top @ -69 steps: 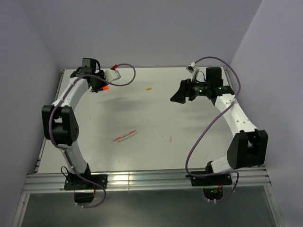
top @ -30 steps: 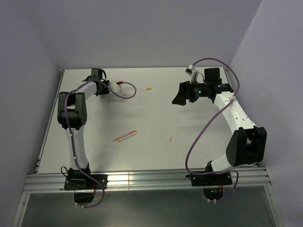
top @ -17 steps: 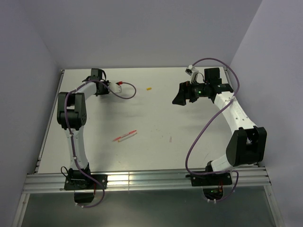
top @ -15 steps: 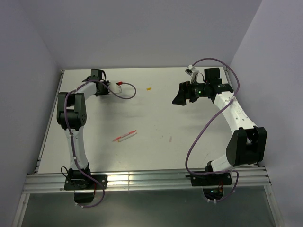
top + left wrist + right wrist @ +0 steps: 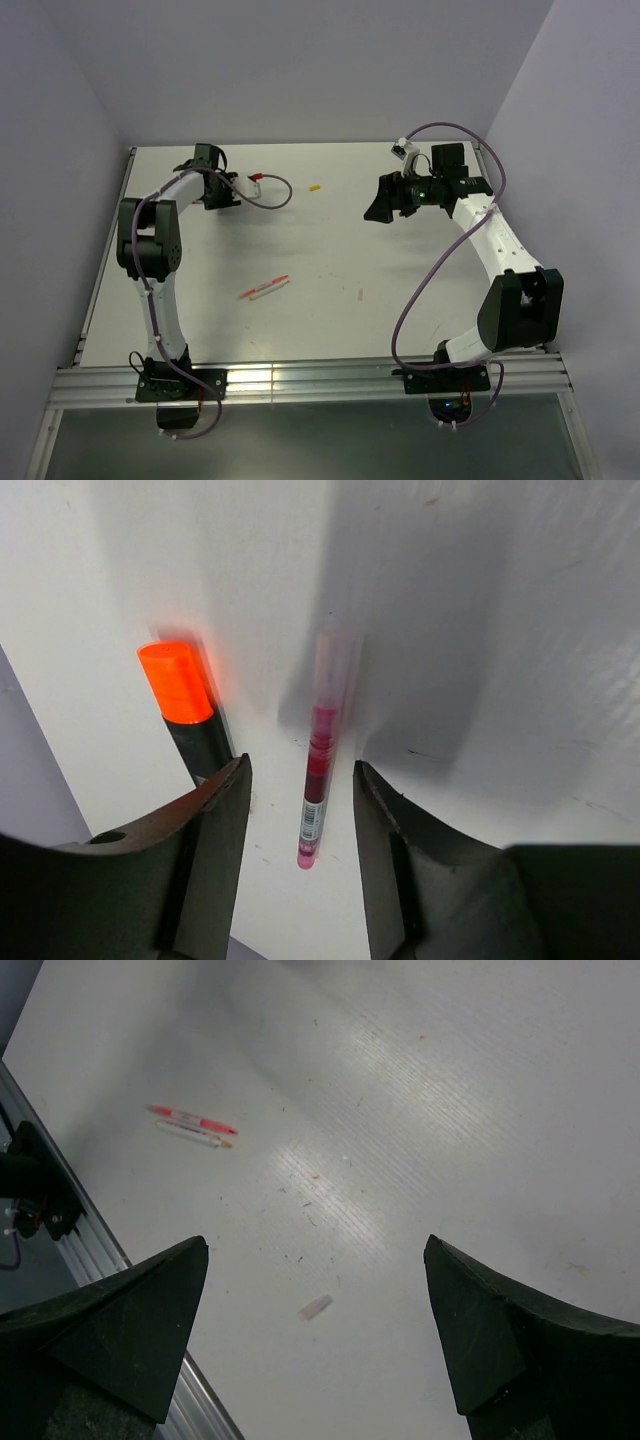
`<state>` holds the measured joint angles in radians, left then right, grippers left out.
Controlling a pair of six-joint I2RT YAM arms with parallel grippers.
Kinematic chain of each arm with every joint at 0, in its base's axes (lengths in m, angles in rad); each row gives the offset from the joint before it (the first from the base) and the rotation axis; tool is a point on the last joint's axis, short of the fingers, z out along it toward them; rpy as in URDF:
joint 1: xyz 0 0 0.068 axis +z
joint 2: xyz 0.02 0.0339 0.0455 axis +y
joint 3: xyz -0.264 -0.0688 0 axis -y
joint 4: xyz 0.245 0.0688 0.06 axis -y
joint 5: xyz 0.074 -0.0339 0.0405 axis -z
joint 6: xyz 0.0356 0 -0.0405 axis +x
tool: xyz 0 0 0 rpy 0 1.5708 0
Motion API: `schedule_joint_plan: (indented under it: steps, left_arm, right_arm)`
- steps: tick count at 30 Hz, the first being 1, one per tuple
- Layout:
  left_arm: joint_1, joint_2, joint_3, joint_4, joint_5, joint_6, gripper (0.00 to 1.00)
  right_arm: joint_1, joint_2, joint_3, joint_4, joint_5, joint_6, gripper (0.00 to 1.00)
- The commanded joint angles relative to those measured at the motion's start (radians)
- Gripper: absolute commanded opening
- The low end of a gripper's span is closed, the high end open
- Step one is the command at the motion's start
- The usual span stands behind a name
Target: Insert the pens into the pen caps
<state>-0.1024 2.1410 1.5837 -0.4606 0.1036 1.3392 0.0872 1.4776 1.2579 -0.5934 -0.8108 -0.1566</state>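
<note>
Pen point(image 5: 315, 780), thin, dark red, between parted left jaws, orange-tipped black marker point(image 5: 185, 705) beside, right jaws spread wide, empty

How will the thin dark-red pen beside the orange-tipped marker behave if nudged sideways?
It probably rolls: the dark-red pen looks round and slim, lying flat on the smooth table. It is likely light and stiff, given its thin, straight barrel.

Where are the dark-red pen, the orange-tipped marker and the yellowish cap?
dark-red pen point(image 5: 317, 765): left wrist view, middle of the barrel.
orange-tipped marker point(image 5: 185, 702): left wrist view, on the orange end.
yellowish cap point(image 5: 314, 187): top external view, middle of the cap.
</note>
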Motion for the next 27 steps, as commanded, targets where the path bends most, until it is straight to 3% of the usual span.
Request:
schedule_joint_plan:
  steps: [1,10,14,21,27]
  left_arm:
    - [-0.006,-0.085,0.076,-0.087,0.076,-0.038,0.5]
    - [-0.091,-0.05,0.32,-0.245,0.218,-0.184,0.52]
    - [-0.129,-0.012,0.383,-0.213,0.289,-0.348,0.53]
    - [-0.236,0.175,0.633,-0.207,0.412,-0.704,0.56]
    - [-0.28,0.246,0.614,-0.066,0.449,-0.902,0.6]
  right_arm:
    - [-0.004,-0.033,0.028,0.006,-0.002,-0.02,0.96]
    - [-0.015,-0.031,0.037,0.004,0.013,-0.012,0.96]
    - [-0.038,-0.034,0.031,0.004,0.01,-0.001,0.96]
    - [-0.11,-0.037,0.014,0.001,-0.005,0.023,0.96]
    - [-0.147,-0.045,-0.002,-0.008,-0.013,0.02,0.96]
